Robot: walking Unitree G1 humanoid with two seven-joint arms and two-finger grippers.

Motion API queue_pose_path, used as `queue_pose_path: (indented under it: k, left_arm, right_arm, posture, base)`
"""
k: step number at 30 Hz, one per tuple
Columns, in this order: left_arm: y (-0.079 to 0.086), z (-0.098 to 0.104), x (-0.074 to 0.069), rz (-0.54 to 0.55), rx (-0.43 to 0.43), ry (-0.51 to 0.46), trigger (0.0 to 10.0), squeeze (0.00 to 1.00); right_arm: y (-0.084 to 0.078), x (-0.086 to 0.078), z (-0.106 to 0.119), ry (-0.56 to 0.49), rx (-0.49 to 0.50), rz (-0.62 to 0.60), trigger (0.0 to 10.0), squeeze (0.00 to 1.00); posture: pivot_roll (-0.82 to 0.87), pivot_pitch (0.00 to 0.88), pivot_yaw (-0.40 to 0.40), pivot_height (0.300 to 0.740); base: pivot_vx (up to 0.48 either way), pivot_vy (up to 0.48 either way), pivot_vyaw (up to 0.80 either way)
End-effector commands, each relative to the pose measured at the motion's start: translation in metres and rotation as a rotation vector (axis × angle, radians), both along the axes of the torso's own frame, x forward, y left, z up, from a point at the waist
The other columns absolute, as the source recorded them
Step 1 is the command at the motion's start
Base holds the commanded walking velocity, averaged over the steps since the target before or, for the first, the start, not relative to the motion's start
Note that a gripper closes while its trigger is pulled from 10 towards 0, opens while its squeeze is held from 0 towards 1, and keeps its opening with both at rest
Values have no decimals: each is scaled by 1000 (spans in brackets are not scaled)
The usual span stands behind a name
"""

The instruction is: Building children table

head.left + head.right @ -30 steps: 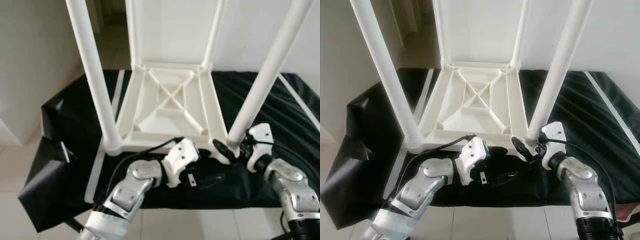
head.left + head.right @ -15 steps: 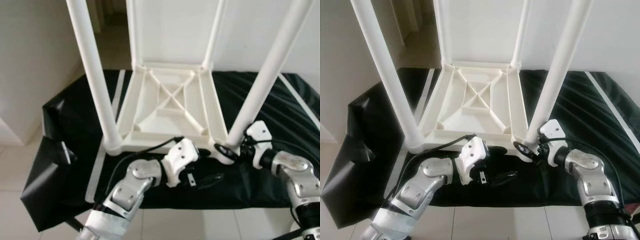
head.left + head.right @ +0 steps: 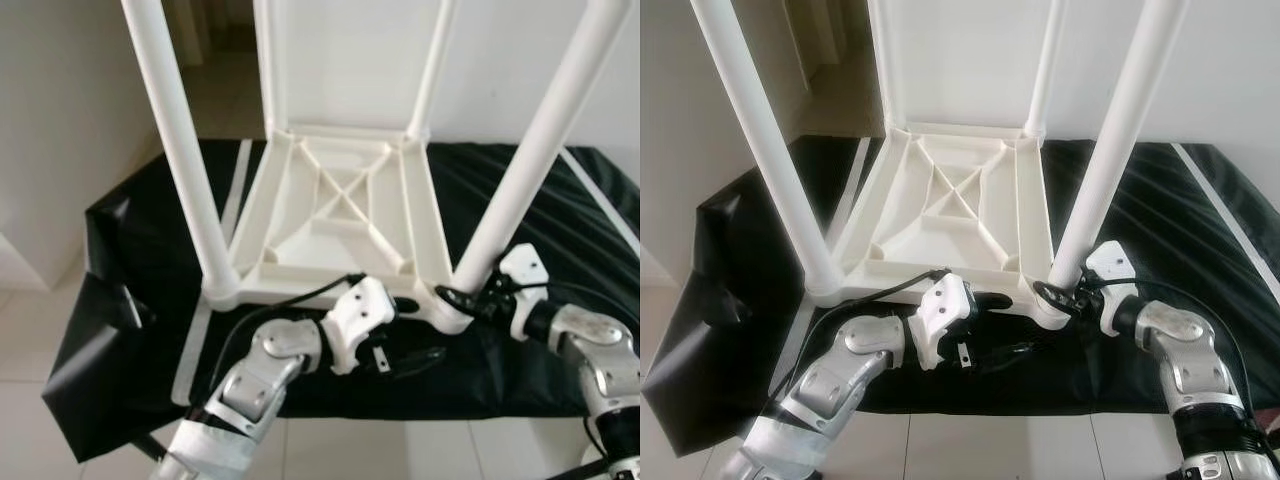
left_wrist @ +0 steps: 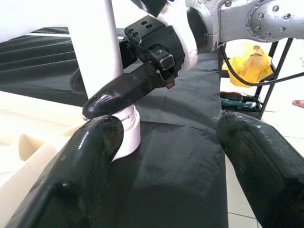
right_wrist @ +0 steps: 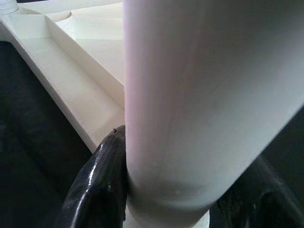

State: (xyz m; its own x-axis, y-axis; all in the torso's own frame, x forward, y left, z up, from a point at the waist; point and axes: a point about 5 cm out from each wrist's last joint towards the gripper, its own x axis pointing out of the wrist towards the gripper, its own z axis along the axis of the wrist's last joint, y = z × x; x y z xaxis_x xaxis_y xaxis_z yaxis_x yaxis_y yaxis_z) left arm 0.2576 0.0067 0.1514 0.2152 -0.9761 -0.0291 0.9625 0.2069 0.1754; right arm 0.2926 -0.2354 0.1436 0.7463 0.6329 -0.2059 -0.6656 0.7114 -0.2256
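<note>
A white children's table (image 3: pixel 340 215) lies upside down on a black cloth (image 3: pixel 150 240), its four legs pointing up. My right gripper (image 3: pixel 462 300) is at the base of the near right leg (image 3: pixel 520 190), shut on it. In the right wrist view that leg (image 5: pixel 199 104) stands between the fingers (image 5: pixel 102 185). My left gripper (image 3: pixel 405 330) is held above the cloth just in front of the table's near edge. It is open and holds nothing. Its fingers (image 4: pixel 80 166) spread wide toward the same leg (image 4: pixel 102 61).
The cloth-covered surface ends close to me, with tiled floor (image 3: pixel 60 440) below. A fold of cloth (image 3: pixel 85 370) hangs off the left corner. A wall (image 3: pixel 60 120) stands on the left. A yellow bag (image 4: pixel 249 61) and a black stand sit beyond the right side.
My right arm has swung outward to the right while its gripper stays at the base of the near right leg. The left arm has not moved.
</note>
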Motion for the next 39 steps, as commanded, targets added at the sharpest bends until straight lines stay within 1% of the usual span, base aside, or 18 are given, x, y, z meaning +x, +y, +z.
queue_pose_path:
  k: [1,4,7,8,10,18,20,21,22,23,24,25,27,29,30,31,34,39]
  left_arm:
    - [-1,0,-1,-6,-2,-3,10000,0]
    - [-1,-1,-3,-9,-4,2,10000,0]
    - [-1,-1,-4,-10,-5,3,10000,0]
    - [-2,-2,-5,-9,-5,8,10000,0]
    - [-2,-2,-5,-9,-5,8,10000,0]
    - [-1,-2,-6,-4,-7,12,10000,0]
    - [-1,-2,-6,-4,-7,12,10000,0]
    - [-1,-2,-6,-2,-6,12,10000,0]
    - [-1,-2,-6,-2,-6,12,10000,0]
    - [0,-2,-6,1,-7,12,10000,0]
    - [0,-2,-6,1,-7,12,10000,0]
    - [-1,-2,-6,2,-9,13,10000,0]
    - [-1,-2,-6,2,-9,13,10000,0]
    - [-2,-1,-6,-1,-12,15,10000,0]
    - [-2,-1,-6,-1,-12,15,10000,0]
    - [-2,-1,-6,2,-11,16,10000,0]
    - [-1,-2,-7,6,-11,21,10000,0]
    - [0,-3,-7,5,-10,24,10000,0]
  right_arm:
    - [2,-4,-6,40,13,-6,10000,0]
    - [4,-3,-6,32,49,-144,10000,0]
    - [5,-2,-8,35,42,-189,10000,0]
    - [12,-2,-8,42,65,-239,10000,0]
    - [12,-2,-8,42,65,-239,10000,0]
    - [38,-6,-12,56,175,-511,10000,0]
    - [38,-6,-12,56,175,-511,10000,0]
    - [43,-8,-14,62,199,-562,10000,0]
    - [43,-8,-14,62,199,-562,10000,0]
    - [51,-9,-17,66,239,-635,10000,0]
    - [51,-9,-17,66,239,-635,10000,0]
    - [60,-9,-19,58,284,-735,10000,0]
    - [60,-9,-19,58,284,-735,10000,0]
    - [77,-7,-23,61,388,-995,10000,0]
    - [77,-7,-23,61,388,-995,10000,0]
    - [84,-6,-24,80,400,-1082,10000,0]
    - [93,-5,-20,81,426,-1102,10000,0]
    - [92,-6,-18,82,426,-1093,10000,0]
  posture:
    - [6,0,-19,740]
    - [0,0,-23,740]
    - [-1,0,-23,740]
    - [-2,0,-25,740]
    - [-2,0,-25,740]
    - [5,0,-32,740]
    - [5,0,-32,740]
    - [7,0,-35,740]
    - [7,0,-35,740]
    - [11,0,-36,740]
    - [11,0,-36,740]
    - [9,0,-35,740]
    - [9,0,-35,740]
    - [15,0,-34,740]
    - [15,0,-34,740]
    - [15,0,-34,740]
    - [12,0,-32,740]
    - [12,0,-34,740]
  base:
    - [0,0,0]
    - [0,0,0]
    - [0,0,0]
    - [0,0,0]
    - [0,0,0]
    - [0,0,0]
    - [0,0,0]
    - [0,0,0]
    - [0,0,0]
    - [0,0,0]
    - [0,0,0]
    - [0,0,0]
    - [0,0,0]
    - [0,0,0]
    - [0,0,0]
    - [0,0,0]
    - [0,0,0]
    - [0,0,0]
